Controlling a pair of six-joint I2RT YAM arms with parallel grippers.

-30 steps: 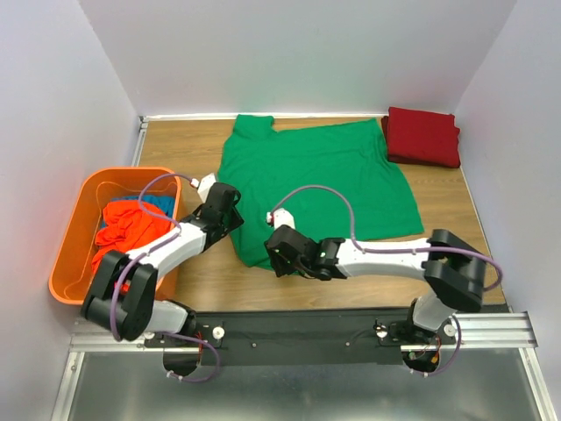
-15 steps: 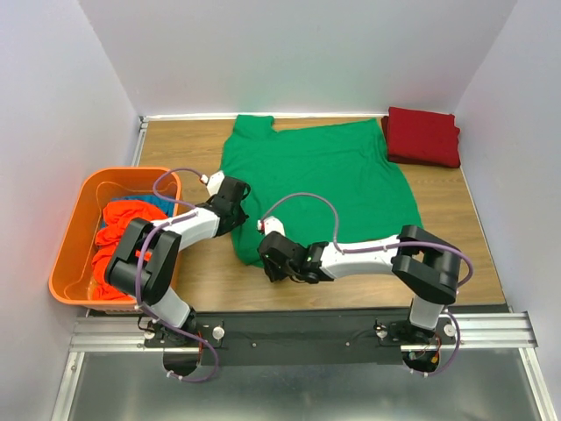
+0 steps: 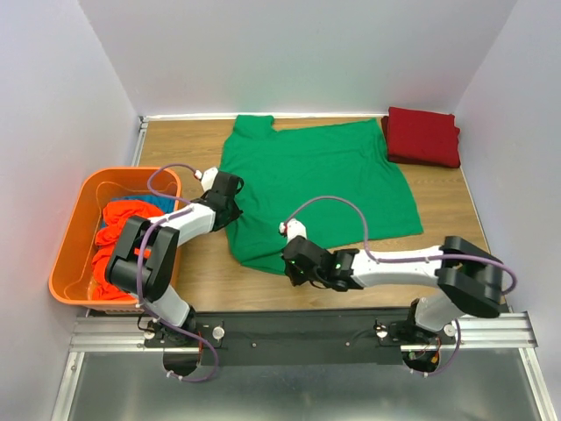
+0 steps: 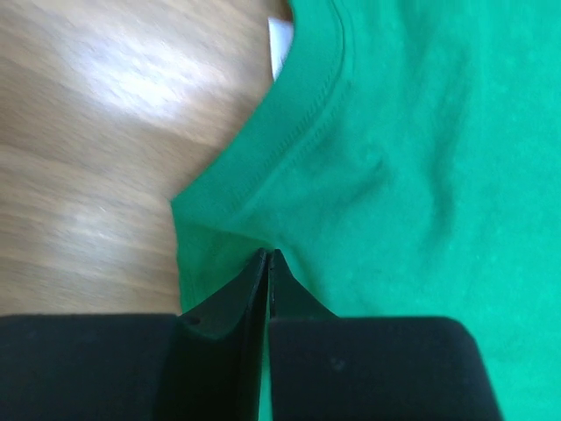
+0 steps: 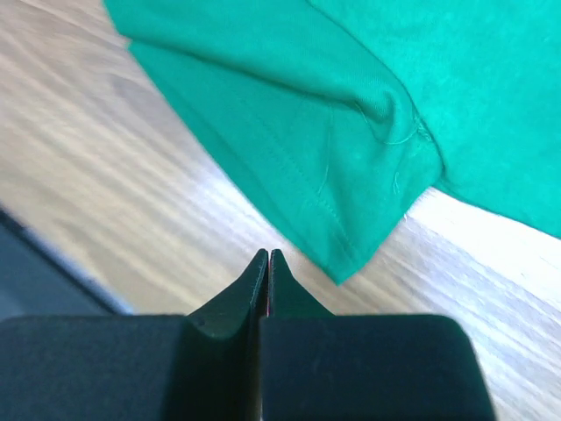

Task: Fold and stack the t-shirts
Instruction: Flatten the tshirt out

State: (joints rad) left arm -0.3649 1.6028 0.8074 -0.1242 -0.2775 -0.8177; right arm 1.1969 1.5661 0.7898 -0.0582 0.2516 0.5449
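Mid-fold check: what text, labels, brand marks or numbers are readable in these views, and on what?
No text reads in any view.
White neck tag on the green t-shirt: blurred, nothing legible.
Folded red shirt: no print seen.
Orange bin: no label or number seen.

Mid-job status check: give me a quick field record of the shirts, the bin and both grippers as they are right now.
green t-shirt: spread out on the table, not folded
dark red t-shirt: folded, far right corner
orange bin: left side, holds an orange-red t-shirt and a blue t-shirt
left gripper: fingers shut, tips on the green cloth by its neckline; pinch unconfirmed
right gripper: fingers shut, empty, tips over bare wood just short of a hemmed green corner
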